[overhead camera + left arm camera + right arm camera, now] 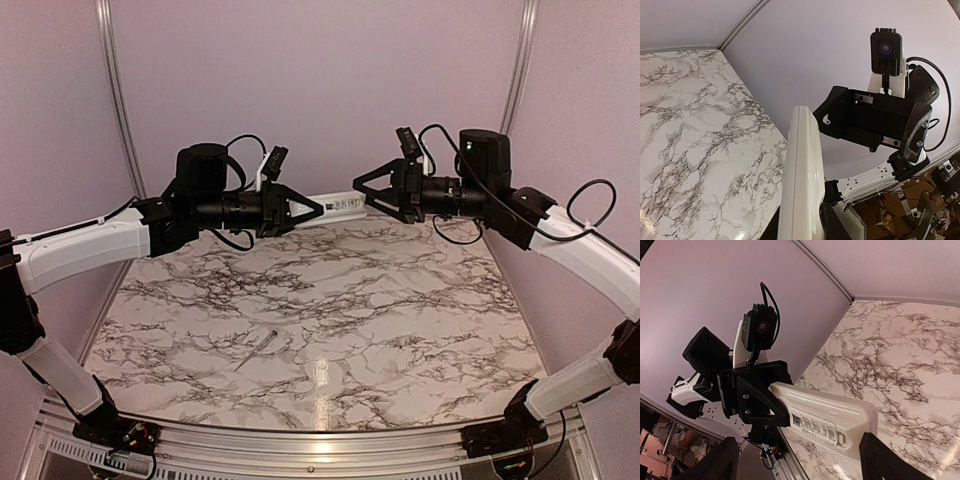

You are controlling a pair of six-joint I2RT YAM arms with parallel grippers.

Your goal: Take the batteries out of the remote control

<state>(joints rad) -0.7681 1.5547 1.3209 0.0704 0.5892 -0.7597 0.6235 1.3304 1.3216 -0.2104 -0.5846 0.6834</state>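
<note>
The white remote control (340,204) is held level in the air above the table's far side. My left gripper (315,210) is shut on its left end. In the left wrist view the remote (802,175) runs up from my left gripper (807,220). My right gripper (364,192) is open, its jaws on either side of the remote's right end without touching it. In the right wrist view my right gripper (800,465) stands open below the remote (840,407), whose labelled back cover (817,427) is closed. The batteries are hidden.
A thin pale grey stick (258,348) lies on the marble table (400,320) left of centre. Pale walls with metal corner posts (115,90) close in the back and sides. The table's near edge (320,432) runs between the arm bases.
</note>
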